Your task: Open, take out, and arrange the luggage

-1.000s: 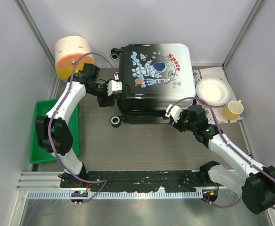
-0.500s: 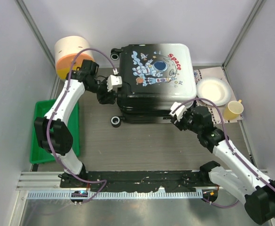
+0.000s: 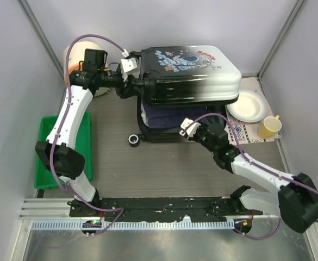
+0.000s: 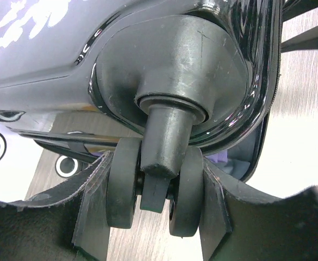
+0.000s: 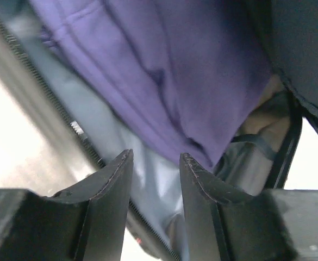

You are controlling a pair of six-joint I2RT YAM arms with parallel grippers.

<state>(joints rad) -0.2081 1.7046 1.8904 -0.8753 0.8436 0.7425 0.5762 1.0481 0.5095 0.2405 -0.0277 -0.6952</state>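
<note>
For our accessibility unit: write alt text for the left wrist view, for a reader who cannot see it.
The left gripper clamps a twin black wheel of the luggage, one finger against each side. Its glossy black shell fills the top of the view, and a sliver of purple cloth shows beneath its edge.

You have a green plastic tray [image 3: 43, 126] at the left edge and a cream-and-orange cylinder [image 3: 77, 50] in the far left corner. On your right, a round white plate [image 3: 247, 104] and a yellow cup [image 3: 269, 127] sit on a patterned mat [image 3: 252, 83].
</note>
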